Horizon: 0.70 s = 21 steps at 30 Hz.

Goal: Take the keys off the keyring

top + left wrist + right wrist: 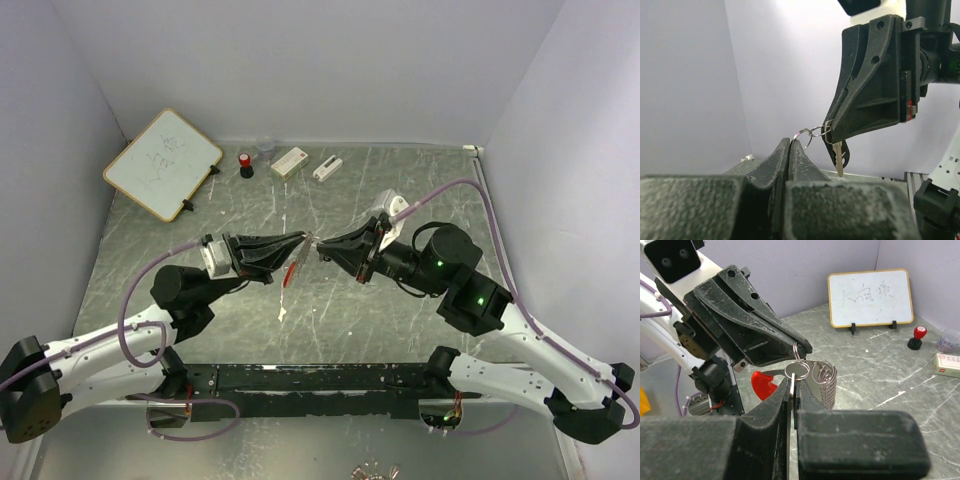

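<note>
Two grippers are met tip to tip above the middle of the table (340, 325). The left gripper (301, 239) is clamped shut on the keyring (292, 271) and the right gripper on the head of a key, both held off the table between them. The key's blade sticks out just under the right tip. Far back, a whiteboard (163, 163) is propped at the left, with a red-topped stamp (245, 165) to its right.

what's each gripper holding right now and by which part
Left gripper pinches the thin silvery ring at its rim; right gripper pinches the silver key by its round head.
</note>
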Tool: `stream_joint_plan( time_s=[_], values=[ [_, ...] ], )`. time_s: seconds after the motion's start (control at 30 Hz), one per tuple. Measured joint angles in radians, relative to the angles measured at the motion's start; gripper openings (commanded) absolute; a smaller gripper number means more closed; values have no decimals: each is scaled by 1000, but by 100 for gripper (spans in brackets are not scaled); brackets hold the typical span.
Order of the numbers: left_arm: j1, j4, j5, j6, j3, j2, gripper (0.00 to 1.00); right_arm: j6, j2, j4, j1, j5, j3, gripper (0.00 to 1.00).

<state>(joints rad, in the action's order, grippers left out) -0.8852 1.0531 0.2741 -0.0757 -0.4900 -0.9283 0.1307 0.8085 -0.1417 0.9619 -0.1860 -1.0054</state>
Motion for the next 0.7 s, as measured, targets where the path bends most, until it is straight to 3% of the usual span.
stream_joint_plan(
  time_s=[0.7],
  values=[
    [1, 217, -91, -24, 28, -95, 7, 21, 32, 132, -3, 10, 50, 0]
  ],
)
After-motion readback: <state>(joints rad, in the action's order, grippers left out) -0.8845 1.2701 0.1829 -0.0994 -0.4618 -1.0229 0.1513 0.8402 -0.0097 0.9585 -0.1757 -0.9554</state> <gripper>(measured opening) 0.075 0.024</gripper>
